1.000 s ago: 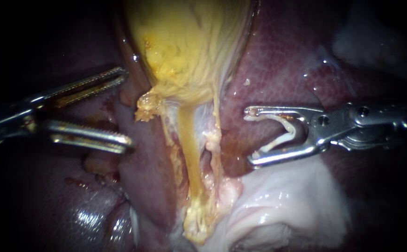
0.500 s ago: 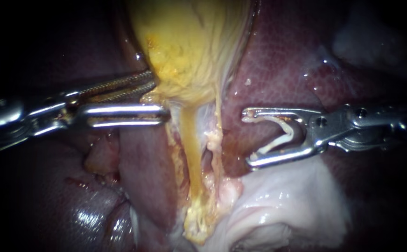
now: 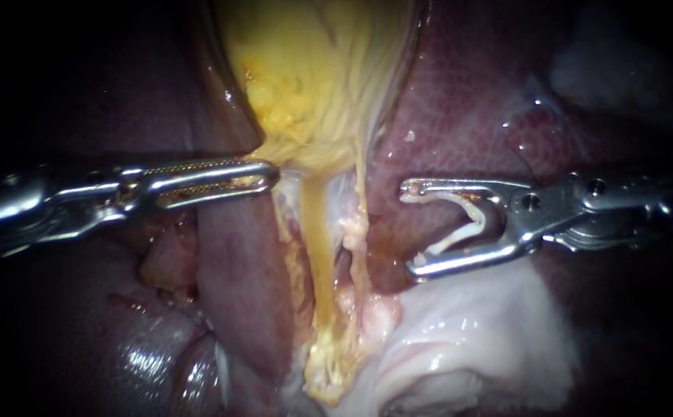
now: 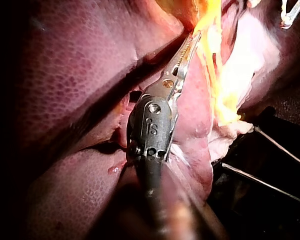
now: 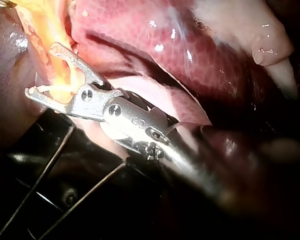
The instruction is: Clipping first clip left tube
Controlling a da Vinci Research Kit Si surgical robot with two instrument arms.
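- My left instrument (image 3: 263,176) is clamping its jaws on the lower edge of the gallbladder (image 3: 313,77), just where it is narrowing.
- My right instrument (image 3: 414,228) is holding its jaws wide apart, with an open white clip (image 3: 475,220) seated between them, one leg against each jaw.
- The left tube (image 3: 315,247) is running down from the gallbladder as a yellow strand. A paler strand (image 3: 358,208) is lying just beside it, nearer my clip.
- The clip's mouth is facing the strands but touching neither, with only liver (image 3: 460,100) showing behind it.
- I am judging the tube to be soft, wet and slippery, thin enough to tear if dragged.
- I am aiming for its bare middle stretch, above the fatty clump, going square across it and leaving the paler strand out.
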